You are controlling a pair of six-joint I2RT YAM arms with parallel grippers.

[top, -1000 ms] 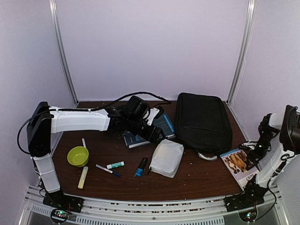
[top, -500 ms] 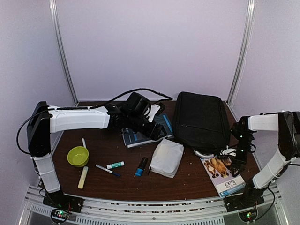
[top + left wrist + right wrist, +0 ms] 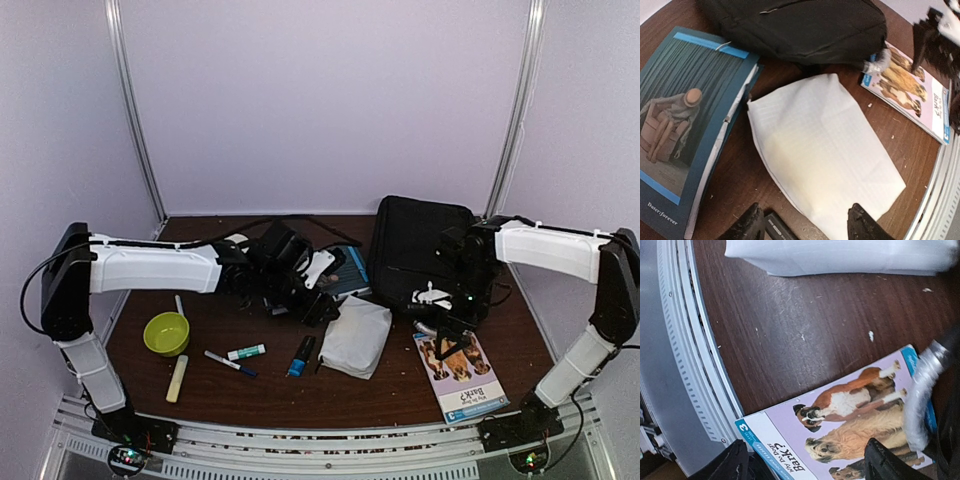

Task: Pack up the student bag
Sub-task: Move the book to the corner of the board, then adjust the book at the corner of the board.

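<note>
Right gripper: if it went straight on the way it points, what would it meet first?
Probably the dog book, which fills the view between the open jaws of the right gripper. The grey handle lies off to one side; depth is unclear.

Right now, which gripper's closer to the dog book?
Right. The right gripper hovers directly over the dog book, beside the student bag's grey handle. The left gripper is on the far side of the white pouch, near the blue book.

Soft even light, mild wrist-view edge blur
</note>
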